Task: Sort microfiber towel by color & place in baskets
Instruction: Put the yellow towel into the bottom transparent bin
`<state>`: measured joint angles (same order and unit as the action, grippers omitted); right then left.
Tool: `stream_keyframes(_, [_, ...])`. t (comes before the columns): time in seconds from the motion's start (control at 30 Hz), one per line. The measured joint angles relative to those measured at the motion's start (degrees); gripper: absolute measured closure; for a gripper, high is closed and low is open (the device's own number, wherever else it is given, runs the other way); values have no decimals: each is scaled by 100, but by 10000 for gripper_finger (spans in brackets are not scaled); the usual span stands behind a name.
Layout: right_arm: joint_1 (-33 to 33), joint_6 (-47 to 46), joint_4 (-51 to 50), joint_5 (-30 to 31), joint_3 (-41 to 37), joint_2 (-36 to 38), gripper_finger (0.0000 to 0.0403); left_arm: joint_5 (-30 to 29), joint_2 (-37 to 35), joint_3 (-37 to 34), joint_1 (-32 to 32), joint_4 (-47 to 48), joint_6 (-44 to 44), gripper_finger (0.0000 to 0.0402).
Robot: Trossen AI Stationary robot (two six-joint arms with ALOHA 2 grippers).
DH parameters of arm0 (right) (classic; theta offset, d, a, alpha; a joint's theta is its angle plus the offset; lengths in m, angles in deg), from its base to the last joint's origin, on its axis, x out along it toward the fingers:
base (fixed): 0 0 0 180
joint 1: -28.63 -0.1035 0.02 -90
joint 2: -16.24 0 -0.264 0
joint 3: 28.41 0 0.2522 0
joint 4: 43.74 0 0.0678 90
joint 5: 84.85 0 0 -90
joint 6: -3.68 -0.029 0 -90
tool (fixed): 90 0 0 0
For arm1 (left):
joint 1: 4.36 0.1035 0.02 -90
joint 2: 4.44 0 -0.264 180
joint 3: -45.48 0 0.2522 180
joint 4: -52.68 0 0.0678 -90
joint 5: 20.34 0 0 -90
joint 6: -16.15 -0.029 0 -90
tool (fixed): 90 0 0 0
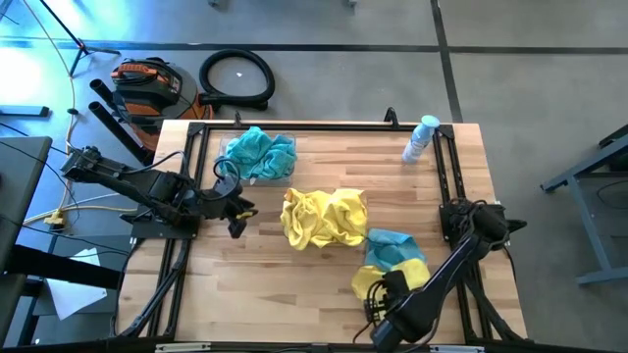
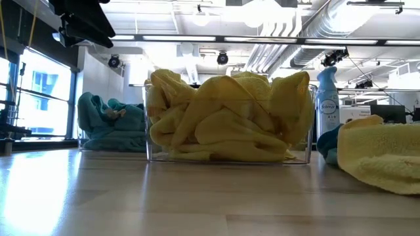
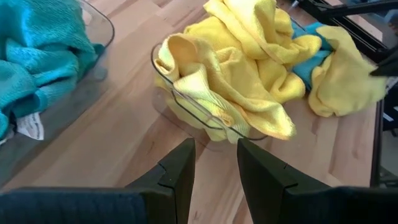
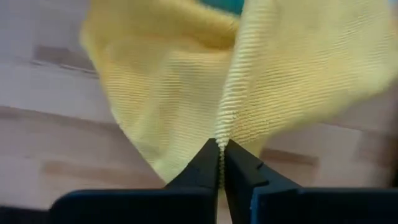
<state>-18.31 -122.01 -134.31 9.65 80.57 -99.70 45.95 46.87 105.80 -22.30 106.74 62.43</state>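
yellow towel (image 2: 384, 154) cut off at edge, spray bottle (image 2: 327, 98) label unreadable

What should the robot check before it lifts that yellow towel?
1. Right claw pinched shut on the yellow towel: ok.
2. Only one towel caught, not the blue towel beside it: ok.
3. Yellow basket has room: not ok, heaped past its rim.
4. Left claw out of the way: ok, open, empty, by the baskets.
5. Spray bottle clear of the path: ok, at the far edge.
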Motion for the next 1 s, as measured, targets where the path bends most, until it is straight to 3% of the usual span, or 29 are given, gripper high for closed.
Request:
stream_keyframes(0.07, [0,11,-588,48,473,0,398,95,-1,0,0,2,-40,291])
stream_keyframes(0.17, [-15,33,-1390,591,1321,25,397,169,-1,0,2,4,-190,291])
stream_keyframes(0.4, [126,1202,-1312,3771,2291,326,401,178,-1,0,0,24,-352,291])
stream_keyframes(0.53, [464,2299,-1320,5024,2857,348,402,315,-1,-2,1,39,-465,291])
stream_keyframes(0.63, [832,3150,-1312,5372,3219,354,402,369,-1,0,0,37,-609,291])
stream_keyframes(0.83, [1678,4822,-1067,5366,3423,354,402,372,-1,0,0,42,-955,291])
stream_keyframes(1.0, [2298,5423,-650,5148,3202,337,402,370,-1,0,1,61,-1195,291])
